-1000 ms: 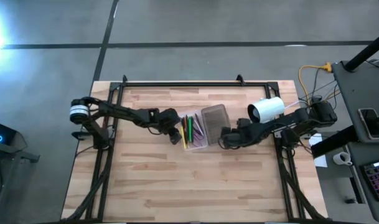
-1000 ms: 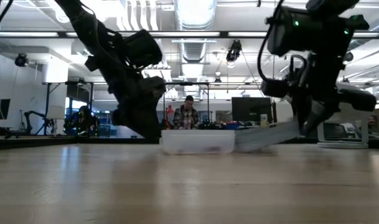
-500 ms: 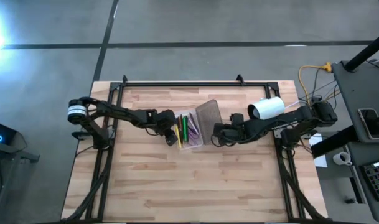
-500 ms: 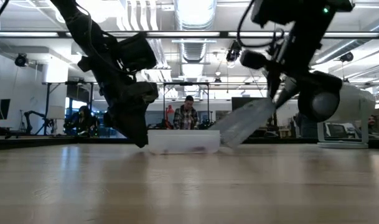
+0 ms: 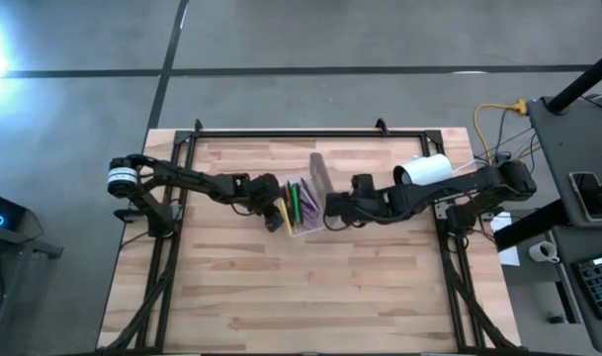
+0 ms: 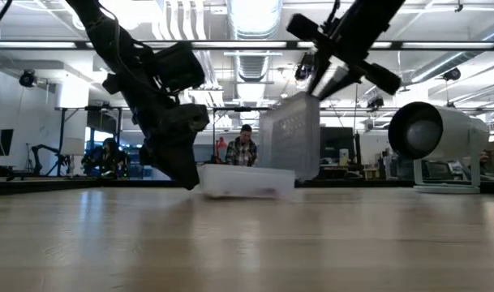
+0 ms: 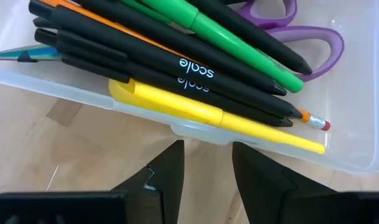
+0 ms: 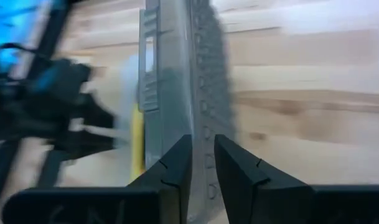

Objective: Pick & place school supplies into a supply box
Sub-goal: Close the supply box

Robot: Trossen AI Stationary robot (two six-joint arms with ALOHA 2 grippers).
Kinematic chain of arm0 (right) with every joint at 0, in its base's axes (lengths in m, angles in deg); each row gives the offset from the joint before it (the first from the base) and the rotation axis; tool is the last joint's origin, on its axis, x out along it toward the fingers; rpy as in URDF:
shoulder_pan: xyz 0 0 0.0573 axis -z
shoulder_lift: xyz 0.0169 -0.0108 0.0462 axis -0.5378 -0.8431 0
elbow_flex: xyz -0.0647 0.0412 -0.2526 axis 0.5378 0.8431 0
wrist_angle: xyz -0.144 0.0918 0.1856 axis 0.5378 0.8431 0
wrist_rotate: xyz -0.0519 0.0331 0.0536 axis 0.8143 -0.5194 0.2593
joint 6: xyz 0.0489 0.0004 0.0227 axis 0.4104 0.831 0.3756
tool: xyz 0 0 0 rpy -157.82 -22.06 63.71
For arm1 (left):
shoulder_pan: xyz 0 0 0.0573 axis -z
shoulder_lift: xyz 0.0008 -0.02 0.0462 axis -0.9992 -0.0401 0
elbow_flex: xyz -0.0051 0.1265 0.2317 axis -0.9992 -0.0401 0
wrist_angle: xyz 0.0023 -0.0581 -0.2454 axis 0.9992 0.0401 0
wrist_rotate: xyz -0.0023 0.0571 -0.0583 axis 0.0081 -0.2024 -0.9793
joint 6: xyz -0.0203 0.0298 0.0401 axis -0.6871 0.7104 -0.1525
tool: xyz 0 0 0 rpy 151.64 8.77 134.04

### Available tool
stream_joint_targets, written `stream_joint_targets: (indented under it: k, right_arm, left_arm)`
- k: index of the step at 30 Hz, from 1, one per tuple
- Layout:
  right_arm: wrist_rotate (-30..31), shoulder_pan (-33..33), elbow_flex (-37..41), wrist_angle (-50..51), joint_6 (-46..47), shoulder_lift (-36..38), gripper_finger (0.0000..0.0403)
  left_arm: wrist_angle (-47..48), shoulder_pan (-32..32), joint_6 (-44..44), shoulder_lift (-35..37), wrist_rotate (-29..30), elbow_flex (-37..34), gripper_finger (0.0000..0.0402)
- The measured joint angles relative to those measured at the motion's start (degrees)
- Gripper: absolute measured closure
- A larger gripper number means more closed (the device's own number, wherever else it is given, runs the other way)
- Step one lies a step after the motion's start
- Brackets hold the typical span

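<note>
The supply box's clear tray [image 5: 302,206] [image 6: 247,182] sits mid-table, filled with black, green, orange and yellow pens [image 7: 195,68] and purple-handled scissors [image 7: 313,43]. Its greyish textured lid [image 5: 318,176] [image 6: 291,146] stands about upright on its hinge at the tray's right side. My right gripper [image 5: 330,208] [image 8: 201,162] is shut on the lid. My left gripper [image 5: 278,216] [image 6: 186,174] [image 7: 208,162] is low at the tray's left wall, its fingers slightly open. My right gripper pinches the lid's free edge [image 8: 205,146] between its two fingers, which straddle the thin panel edge-on. It comes slanting down from the table's right. The lid is raised off the table, roughly upright, hinged to the tray below. My left gripper's fingertips [image 7: 170,158] stand at the tray's left wall [image 7: 195,132]; I cannot tell whether they touch it.
A white cylindrical camera [image 5: 424,173] [image 6: 433,134] lies on the table's right, beside the right arm. Black frame rails [image 5: 281,132] run along the far edge and sides. Bare wood [image 5: 301,297] fills the near half. A person [image 6: 245,150] sits far behind.
My right gripper moved toward the table's left and up, staying shut on the lid. The lid swung from lying almost flat on the table's right of the tray to standing upright on its hinge. The tray shifted slightly toward the left.
</note>
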Motion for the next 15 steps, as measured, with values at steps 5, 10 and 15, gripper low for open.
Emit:
stream_joint_targets:
  k: [5,10,15]
  right_arm:
    - [-0.9,0.0,2.8,-11.9,-2.4,-0.5,0.0343]
    - [-4.7,0.0,4.2,-16.7,-1.0,-3.9,0.0343]
    - [-10.6,-0.3,2.6,-16.8,-0.4,-10.5,0.0344]
  left_arm:
    - [-2.8,0.0,0.0,0.1,0.0,0.2,0.0281]
    - [-2.9,0.0,0.0,0.1,0.1,0.2,0.0281]
    - [-2.5,0.0,0.1,0.2,0.1,0.2,0.0281]
